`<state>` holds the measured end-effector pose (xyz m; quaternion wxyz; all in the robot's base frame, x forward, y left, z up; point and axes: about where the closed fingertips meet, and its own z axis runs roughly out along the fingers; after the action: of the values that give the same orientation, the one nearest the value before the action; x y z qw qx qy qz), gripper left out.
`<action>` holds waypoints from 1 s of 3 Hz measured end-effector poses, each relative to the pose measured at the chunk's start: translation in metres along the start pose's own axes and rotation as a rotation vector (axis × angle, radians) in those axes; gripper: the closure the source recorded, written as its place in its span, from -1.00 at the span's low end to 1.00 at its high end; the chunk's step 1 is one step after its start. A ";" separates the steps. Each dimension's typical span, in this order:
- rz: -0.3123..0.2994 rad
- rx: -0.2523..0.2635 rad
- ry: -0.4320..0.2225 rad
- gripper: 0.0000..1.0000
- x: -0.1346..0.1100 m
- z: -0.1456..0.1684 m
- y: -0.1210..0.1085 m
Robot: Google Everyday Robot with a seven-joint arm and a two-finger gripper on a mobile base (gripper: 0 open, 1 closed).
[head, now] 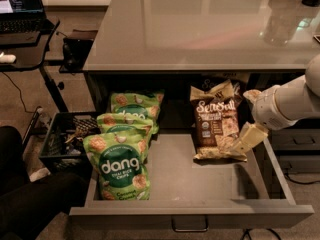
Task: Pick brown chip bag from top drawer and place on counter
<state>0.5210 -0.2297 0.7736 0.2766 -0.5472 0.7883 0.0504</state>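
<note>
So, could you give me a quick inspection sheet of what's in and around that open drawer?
Surface: counter, glossy grey, above the drawer.
Job's things: brown chip bag at back right of open top drawer.
Clutter: three green dang bags, drawer's left.
Grippers: claw by the bag's lower right edge; open, holding nothing.
Cables: thin cable on floor, left.
Surroundings: black desk with laptop, black crate at left.

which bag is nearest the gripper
The brown chip bag: the gripper is beside it, right side of the drawer; the green dang bags sit left.
</note>
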 end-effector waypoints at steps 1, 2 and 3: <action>0.113 0.025 -0.113 -1.00 -0.007 0.022 -0.018; 0.115 0.024 -0.112 -1.00 -0.007 0.024 -0.018; 0.143 0.054 -0.116 -1.00 -0.004 0.035 -0.030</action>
<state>0.5621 -0.2245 0.7530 0.3321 -0.4780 0.8092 0.0802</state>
